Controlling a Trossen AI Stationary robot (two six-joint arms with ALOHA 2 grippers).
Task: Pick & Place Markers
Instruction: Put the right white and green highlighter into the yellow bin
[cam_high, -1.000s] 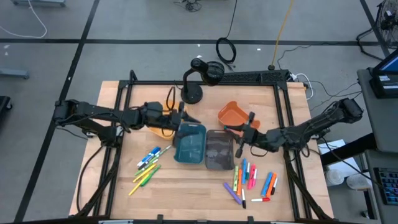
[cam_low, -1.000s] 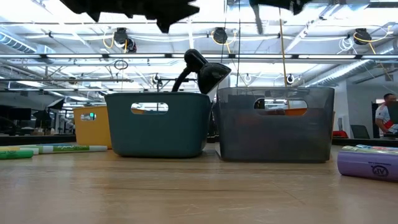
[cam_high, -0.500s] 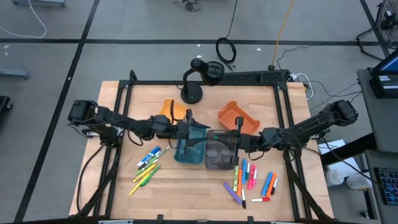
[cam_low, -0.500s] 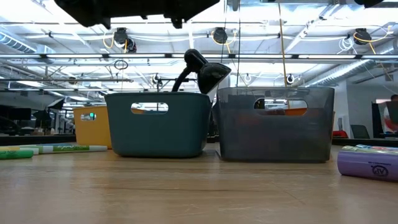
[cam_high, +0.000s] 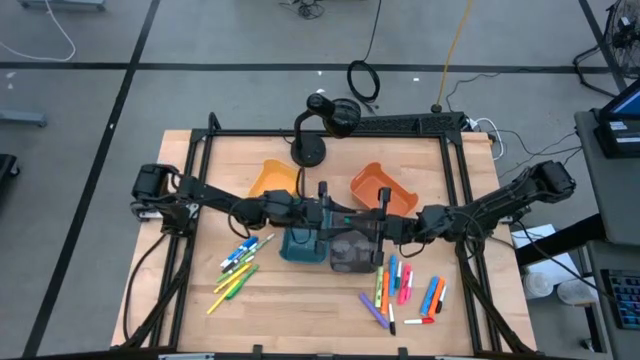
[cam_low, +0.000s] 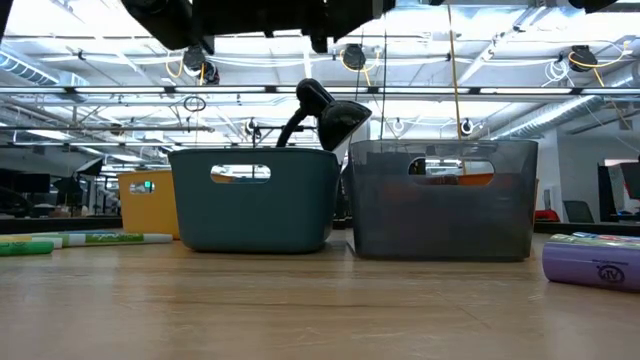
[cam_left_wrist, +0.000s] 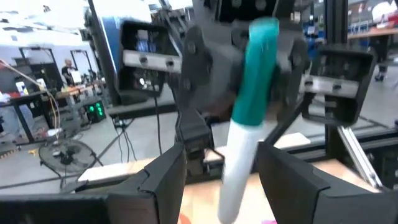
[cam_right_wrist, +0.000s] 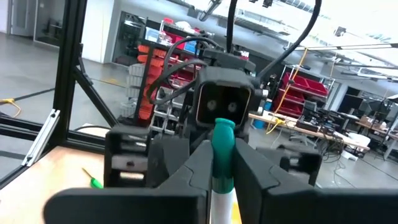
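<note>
Since a second ago the left arm has been reaching in across the table, and its left gripper (cam_high: 335, 211) is now sitting over the bins, nose to nose with the right gripper (cam_high: 368, 222). The right gripper's fingers are pinching tight on a green-capped white marker (cam_right_wrist: 219, 163), which is standing up between them with its cap pointing up. In the left wrist view the same marker is lying between the left gripper's spread fingers (cam_left_wrist: 163, 175), which are standing wide and not pressing on it. Both grippers are meeting above the teal bin (cam_high: 303, 243) and the grey bin (cam_high: 352, 251), which are standing side by side near the middle of the wooden table (cam_high: 300, 310). The other markers are lying on the table: one group (cam_high: 238, 266) beside the teal bin, a second group (cam_high: 405, 289) beside the grey bin. An orange bin (cam_high: 380, 188) and a yellow bin (cam_high: 271, 178) are lying behind the arms.
</note>
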